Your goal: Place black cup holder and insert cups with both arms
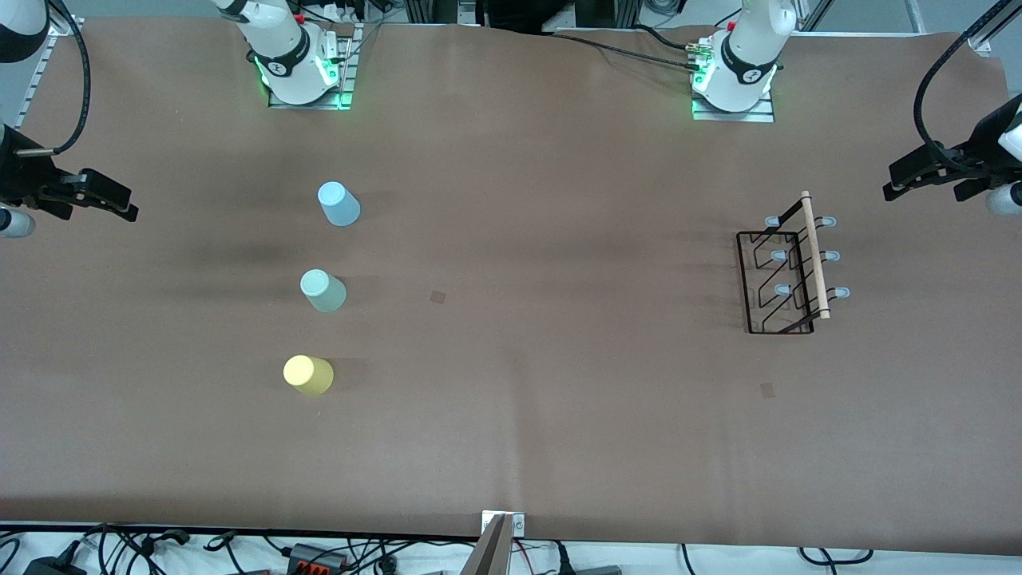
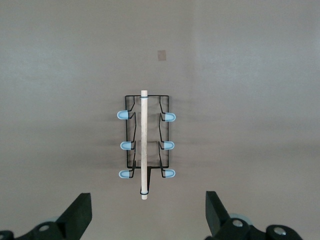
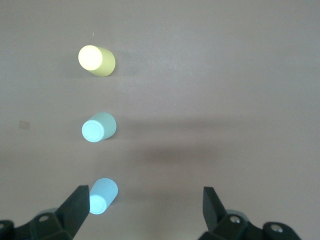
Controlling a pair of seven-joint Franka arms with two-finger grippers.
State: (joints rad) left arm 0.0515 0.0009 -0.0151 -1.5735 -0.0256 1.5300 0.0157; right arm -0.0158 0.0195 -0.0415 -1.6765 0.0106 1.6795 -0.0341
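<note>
On the worktop [image 1: 511, 447], the black cup holder [image 1: 786, 267] stands toward the left arm's end, the three cups [image 1: 323, 291] lined up upside down toward the right arm's; the left end effector [image 2: 149, 220] and right end effector [image 3: 145, 217] wait released, each apparently assigned its nearest item

Black cup holder [image 1: 786, 275] stands upright; three cups [image 1: 323, 291] upside-down, well apart.

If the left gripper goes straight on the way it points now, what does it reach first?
Probably the black cup holder: in the wrist view it sits centred ahead of the open left gripper, wooden rod end nearest. Nothing lies between them.
</note>
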